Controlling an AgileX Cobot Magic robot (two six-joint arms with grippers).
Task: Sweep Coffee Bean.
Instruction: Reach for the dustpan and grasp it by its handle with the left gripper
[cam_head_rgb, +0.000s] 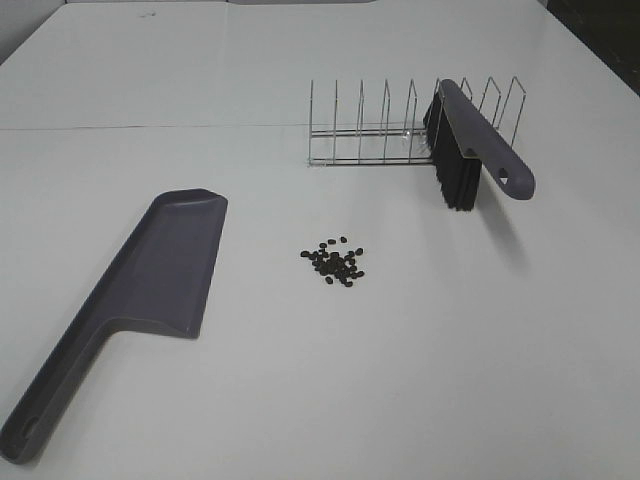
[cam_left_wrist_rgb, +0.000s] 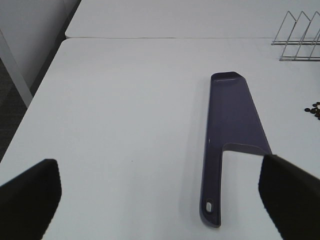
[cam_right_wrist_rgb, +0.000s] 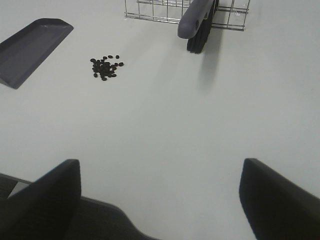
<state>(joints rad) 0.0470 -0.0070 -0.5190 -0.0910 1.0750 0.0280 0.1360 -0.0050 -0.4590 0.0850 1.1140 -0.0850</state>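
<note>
Hovering left gripper (cam_left_wrist_rgb: 160, 200): jaws spread wide, holding nothing; its two dark fingers (cam_left_wrist_rgb: 30, 200) frame the view over the table (cam_head_rgb: 450, 350).
Right gripper (cam_right_wrist_rgb: 162, 200): jaws also spread wide and holding nothing, above the near edge of the table.
Dustpan (cam_left_wrist_rgb: 232, 115): grey-purple, lying flat on the left side of the table. Its long handle points toward the left gripper and shows between that gripper's fingers, untouched. Its wide mouth faces right, toward the beans.
Beans (cam_head_rgb: 335, 262): a small loose heap of tiny dark ovals near the middle of the table. They lie just right of the dustpan's mouth and apart from it, well ahead of the right gripper.
Brush (cam_head_rgb: 470, 140): grey-purple handle with black bristles pointing down. It is propped in the rack at the far right of the table, beyond the beans, with its handle sticking out toward the near side.
Rack (cam_head_rgb: 360, 130): thin wire dividers in a row, standing on the table.
</note>
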